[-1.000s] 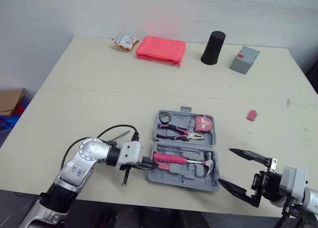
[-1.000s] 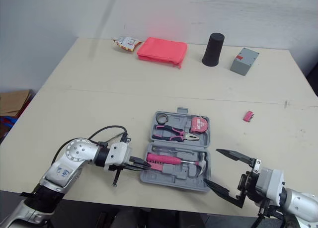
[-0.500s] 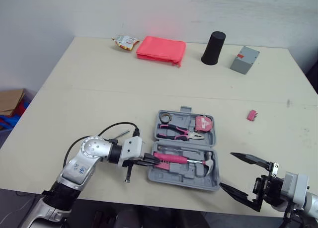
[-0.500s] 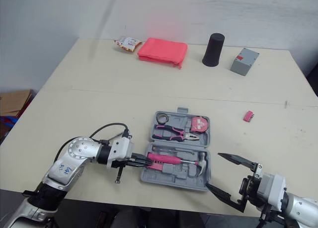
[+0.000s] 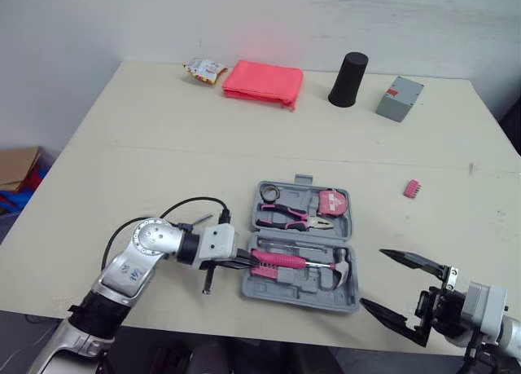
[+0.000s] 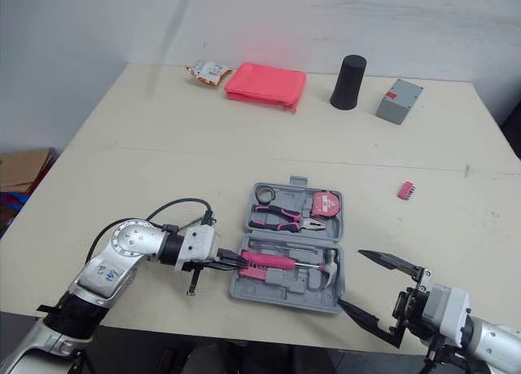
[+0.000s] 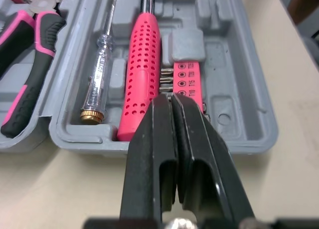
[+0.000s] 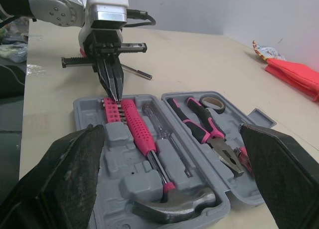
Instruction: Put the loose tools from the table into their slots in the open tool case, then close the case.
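The grey tool case (image 5: 298,296) lies open near the table's front edge. It holds pink pliers (image 5: 293,219), a tape measure (image 5: 333,202), a pink-handled hammer (image 5: 303,262), a clear tester screwdriver (image 7: 98,74) and a pink bit holder (image 7: 189,80). My left gripper (image 7: 168,97) is shut, and its tips rest at the bit holder's end, beside the hammer handle. My right gripper (image 5: 372,278) stands open by the case's front right corner, apart from it. A second pink bit holder (image 5: 411,189) lies loose to the right. A thin metal tool (image 8: 137,73) lies left of the case.
At the back of the table are a red pouch (image 5: 263,82), a snack packet (image 5: 204,68), a black cup (image 5: 348,79) and a grey box (image 5: 400,98). A black cable (image 5: 191,204) loops over my left arm.
My left gripper has barely moved, still at the bit holder. My right gripper stayed almost still.
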Tool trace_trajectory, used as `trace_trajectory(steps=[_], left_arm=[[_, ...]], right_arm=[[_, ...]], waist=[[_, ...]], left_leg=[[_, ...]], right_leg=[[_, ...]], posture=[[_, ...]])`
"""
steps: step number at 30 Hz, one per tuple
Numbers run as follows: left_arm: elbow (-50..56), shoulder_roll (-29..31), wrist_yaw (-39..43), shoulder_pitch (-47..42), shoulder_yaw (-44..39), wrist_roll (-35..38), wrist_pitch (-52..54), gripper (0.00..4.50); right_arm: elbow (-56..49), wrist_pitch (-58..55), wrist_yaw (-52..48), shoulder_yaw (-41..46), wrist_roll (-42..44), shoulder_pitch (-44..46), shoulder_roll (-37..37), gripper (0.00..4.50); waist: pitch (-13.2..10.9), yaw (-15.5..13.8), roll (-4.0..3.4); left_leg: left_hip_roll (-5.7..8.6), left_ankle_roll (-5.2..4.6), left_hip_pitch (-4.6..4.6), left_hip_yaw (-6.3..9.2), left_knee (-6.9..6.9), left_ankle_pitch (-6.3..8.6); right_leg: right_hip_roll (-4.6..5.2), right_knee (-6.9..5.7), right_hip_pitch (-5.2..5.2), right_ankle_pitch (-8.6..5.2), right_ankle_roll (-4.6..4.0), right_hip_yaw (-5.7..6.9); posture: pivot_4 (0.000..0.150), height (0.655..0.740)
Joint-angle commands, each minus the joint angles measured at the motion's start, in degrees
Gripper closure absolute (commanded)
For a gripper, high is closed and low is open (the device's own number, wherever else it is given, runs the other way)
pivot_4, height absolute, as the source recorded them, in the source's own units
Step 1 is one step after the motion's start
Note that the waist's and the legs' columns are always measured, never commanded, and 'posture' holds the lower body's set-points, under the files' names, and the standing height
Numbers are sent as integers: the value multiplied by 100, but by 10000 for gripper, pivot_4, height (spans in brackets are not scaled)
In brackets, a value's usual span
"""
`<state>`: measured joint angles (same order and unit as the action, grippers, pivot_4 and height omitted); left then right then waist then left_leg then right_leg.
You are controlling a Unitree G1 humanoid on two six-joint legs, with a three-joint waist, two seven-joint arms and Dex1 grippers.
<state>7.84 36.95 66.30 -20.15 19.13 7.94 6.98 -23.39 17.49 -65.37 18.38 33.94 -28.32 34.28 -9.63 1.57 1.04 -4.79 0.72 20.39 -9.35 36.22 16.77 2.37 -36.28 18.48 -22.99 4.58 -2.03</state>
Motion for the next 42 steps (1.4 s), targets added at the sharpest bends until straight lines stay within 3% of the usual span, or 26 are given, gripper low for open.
trace_trajectory(steps=[1,6,10,14,18,23,28,35,42], left_arm=[[-247,-94,23,-48,458,-448,66,44511],[-549,-76,-43,-117,809,-871,-38,44511],[-703,-172,-65,-83,658,-669,-455,44511],[-854,-371,-79,63,-241,225,-1271,44511],[-869,-234,-18,245,-1392,1282,-1084,44511],[-1652,454,-547,601,-2986,1447,-1200,23233],[-3450,1213,-851,844,-4176,1304,-1684,245],[-4929,1579,-1509,1175,-5043,1192,-2535,245],[-4065,1389,-1470,1174,-4963,1511,-2027,245]], right_arm=[[-251,-32,91,106,39,23,65,0],[-148,27,79,145,2,66,53,0],[61,177,8,209,-39,67,18,0],[465,356,67,611,52,-7,-49,0],[1052,391,124,1391,284,-215,-76,0],[2162,489,630,2703,373,-467,-238,0],[3370,986,761,3479,384,-611,-495,0],[4082,1349,1050,3556,151,-690,-746,0],[2707,660,1692,2846,-56,-584,-880,0]], waist=[[4,-2,-2],[20,-3,2],[36,-7,0],[36,3,1],[18,15,13],[15,23,7],[9,32,14],[8,55,14],[10,119,20]], left_leg=[[1,0,-1,0,1,0],[2,-2,-7,0,-1,-1],[2,-6,-13,0,0,-1],[6,-36,-13,1,-1,10],[-2,-31,-4,3,-4,10],[-3,-15,-3,10,-19,14],[-5,-16,-4,5,-31,29],[-2,12,-7,-1,-37,60],[-2,16,-9,2,-54,49]], right_leg=[[1,-2,-1,0,0,0],[2,-6,-5,0,1,0],[6,-8,-11,0,0,-1],[13,-14,-10,2,0,-1],[7,-28,12,-3,-9,4],[5,-19,14,-12,-23,12],[7,0,14,-16,-28,13],[26,8,12,-17,-30,16],[27,-6,17,-18,-32,23]], posture=[[1500,7400],[1500,7400],[1500,7400],[1500,7400],[1500,7400],[1500,7400],[1500,7400],[1500,7400],[1500,7400]])
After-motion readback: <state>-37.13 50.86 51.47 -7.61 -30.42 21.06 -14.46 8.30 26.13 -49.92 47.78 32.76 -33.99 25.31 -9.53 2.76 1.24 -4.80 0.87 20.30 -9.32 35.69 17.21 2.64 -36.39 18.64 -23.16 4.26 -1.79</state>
